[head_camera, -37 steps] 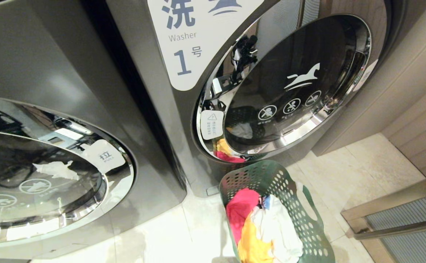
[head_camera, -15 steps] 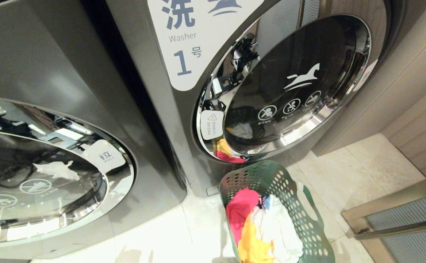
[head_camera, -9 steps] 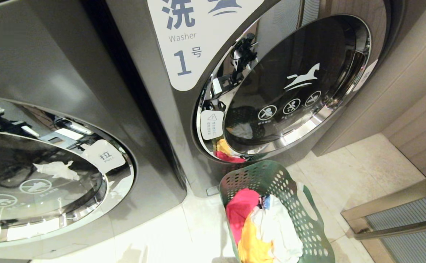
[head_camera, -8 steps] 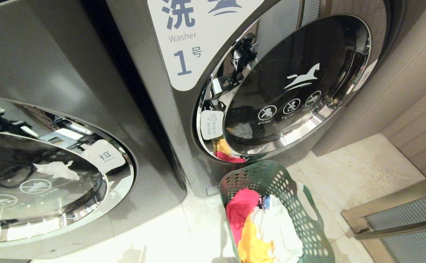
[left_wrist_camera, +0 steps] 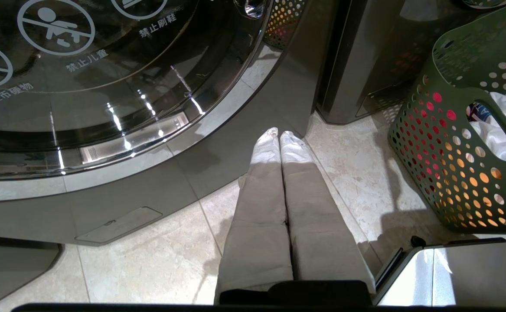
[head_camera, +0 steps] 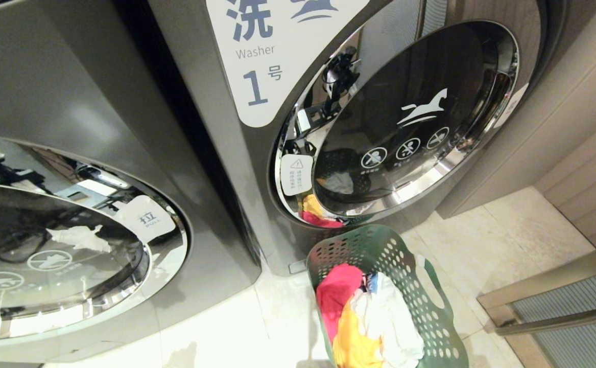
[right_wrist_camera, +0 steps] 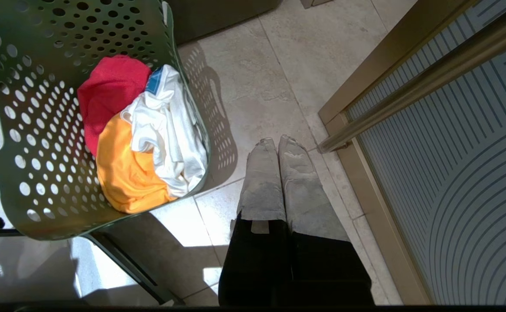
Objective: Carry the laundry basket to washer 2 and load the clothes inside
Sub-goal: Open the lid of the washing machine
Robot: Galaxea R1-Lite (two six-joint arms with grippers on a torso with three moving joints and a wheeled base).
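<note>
The laundry basket (head_camera: pixel 385 296) sits on the tiled floor (head_camera: pixel 486 230), just in front of the washer labelled "1" (head_camera: pixel 277 66), with the clothes (head_camera: pixel 366 319) piled inside: a red-pink piece, a yellow-orange one and a white one with a touch of blue. Nothing has been loaded; basket and garments lie exactly where they lay a moment ago.

What has changed is the grippers: both have just snapped shut from wide open, and neither has caught anything. The left gripper (left_wrist_camera: pixel 279 134) has its cloth-covered fingers (left_wrist_camera: pixel 261 182) pressed together over bare tile, close to the base of the left-hand washer (left_wrist_camera: pixel 105 86), whose number can't be read here, with the basket off to one side. The right gripper (right_wrist_camera: pixel 277 142) is likewise closed on nothing, pointing down at the floor between the basket's wall and a metal-framed glass door (right_wrist_camera: pixel 443 130).

Judging by that, the basket looks set down and let go, arms tucked and idle. The machine directly ahead reads "1", so whether washer 2 is the neighbour on the left remains unconfirmed, and both washer doors appear shut.
</note>
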